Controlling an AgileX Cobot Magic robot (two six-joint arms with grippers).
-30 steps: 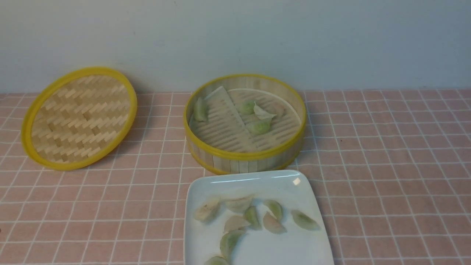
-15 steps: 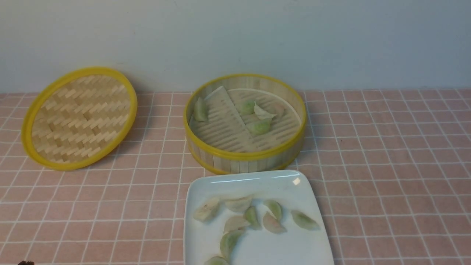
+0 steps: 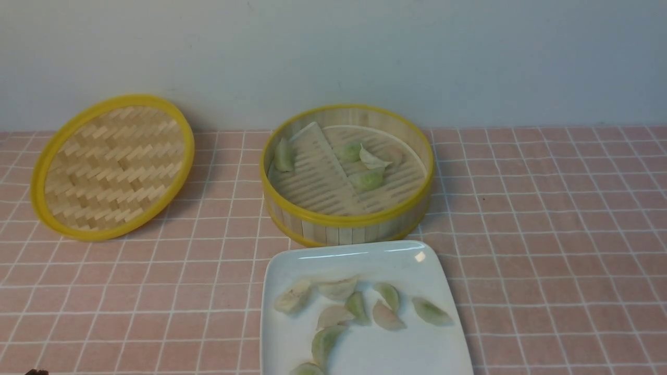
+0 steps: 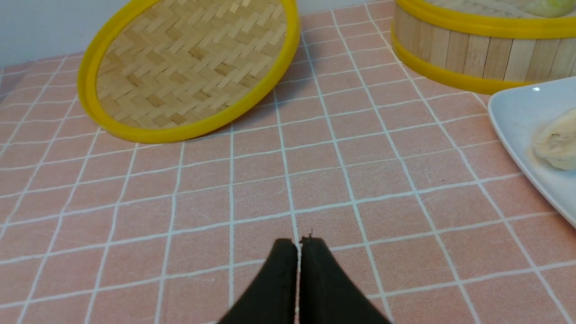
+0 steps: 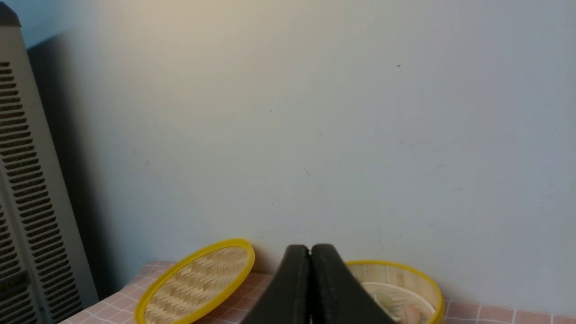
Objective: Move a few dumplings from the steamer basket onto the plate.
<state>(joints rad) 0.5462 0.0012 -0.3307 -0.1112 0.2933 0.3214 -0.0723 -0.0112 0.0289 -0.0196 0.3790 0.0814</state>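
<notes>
The steamer basket [image 3: 346, 219] stands at the middle back of the table, with several pale green and whitish dumplings [image 3: 367, 179] on its slatted floor. Just in front of it lies the white plate [image 3: 365, 258], carrying several dumplings [image 3: 385, 315]. My left gripper [image 4: 298, 243] hovers low over the cloth to the left of the plate [image 4: 517, 117] and the basket [image 4: 472, 49]. It is shut and holds nothing. Only its dark tip [image 3: 35, 372] shows in the front view. My right gripper [image 5: 310, 248], shut and empty, is raised and faces the wall, the basket [image 5: 405, 279] beyond it.
The woven bamboo lid [image 3: 112, 166] leans against the back wall at the left, also seen as the lid [image 4: 189, 67] ahead of my left gripper. A pink checked cloth [image 3: 547, 234] covers the table. A grey slotted panel [image 5: 22, 180] stands beyond the table's left end.
A dark tip of my left gripper has come into the bottom left corner of the front view. Basket, plate, lid and dumplings have not moved.
</notes>
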